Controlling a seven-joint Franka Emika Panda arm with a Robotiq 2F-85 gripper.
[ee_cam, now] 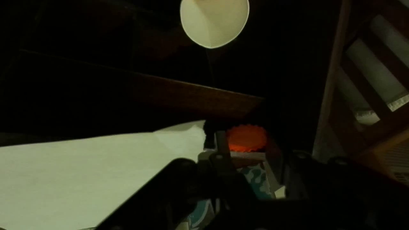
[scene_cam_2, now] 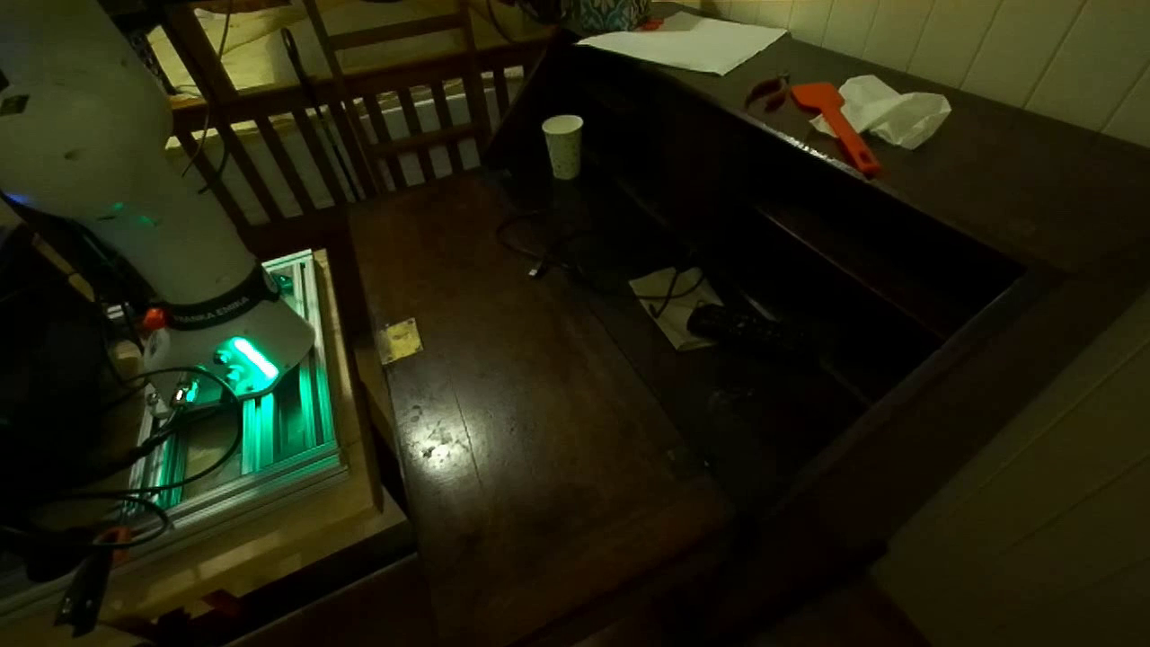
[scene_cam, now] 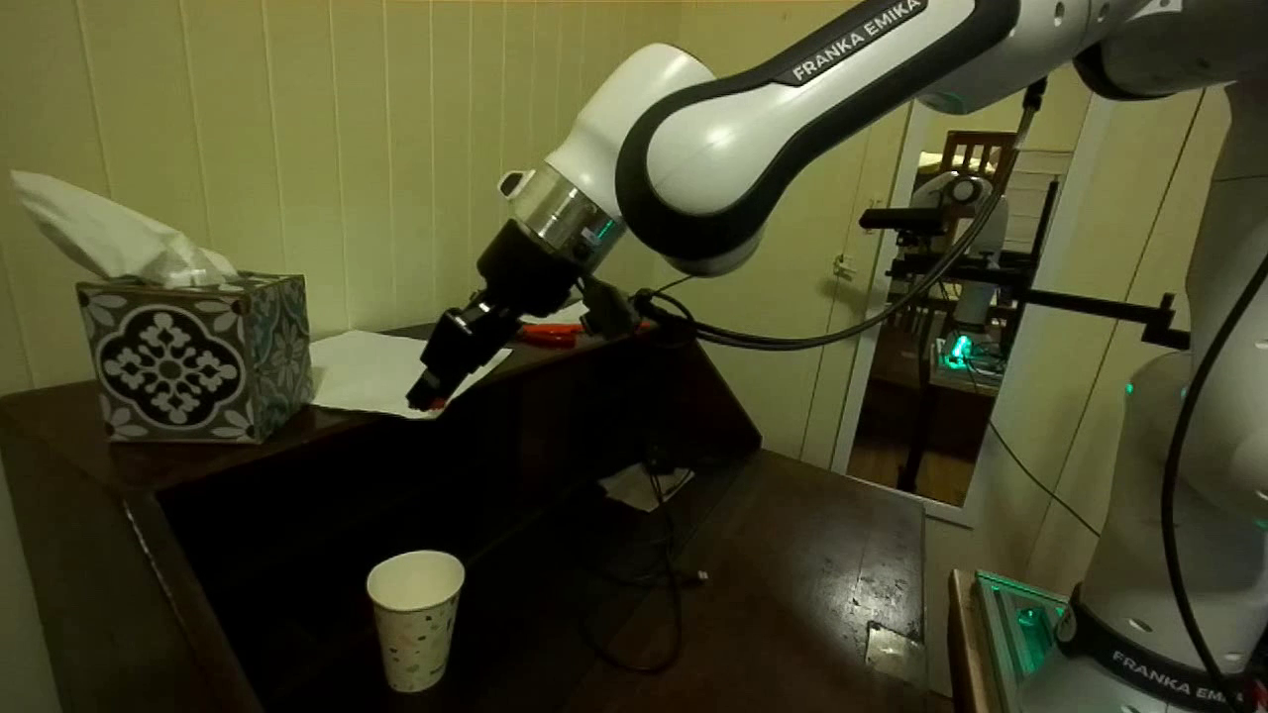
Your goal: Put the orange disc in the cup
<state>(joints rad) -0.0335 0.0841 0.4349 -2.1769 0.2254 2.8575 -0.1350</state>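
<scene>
Transport, or its very start, is judged to be the step in hand: the orange disc [ee_cam: 246, 138] is seen between the jaws, which look clamped on its ridged rim from both sides. The cup [scene_cam: 416, 624] is stood upright on the lower surface [scene_cam: 822, 555], well below the disc and at six o'clock from it in an exterior view. For the next move, the disc would need to be carried past the white paper [scene_cam: 362, 371], centred over the cup's mouth and lowered before the jaws are parted; if let go early, it could be dropped beside the cup. Whether the disc is held clear of the paper cannot be told. In the wrist view the cup's pale inside is shown, between eleven and twelve o'clock from the disc and cut off at the top; its speckled wall is shown in both exterior views. A tissue box [scene_cam: 193, 356] is seen whole at nine o'clock from the jaws in an exterior view, while only slivers, seemingly of it, are caught in the wrist view. In an exterior view a long orange tool [scene_cam_2: 844, 132] and a crumpled tissue [scene_cam_2: 889, 112] are shown plainly toward three o'clock from the cup, but the jaws cannot be made out there.
</scene>
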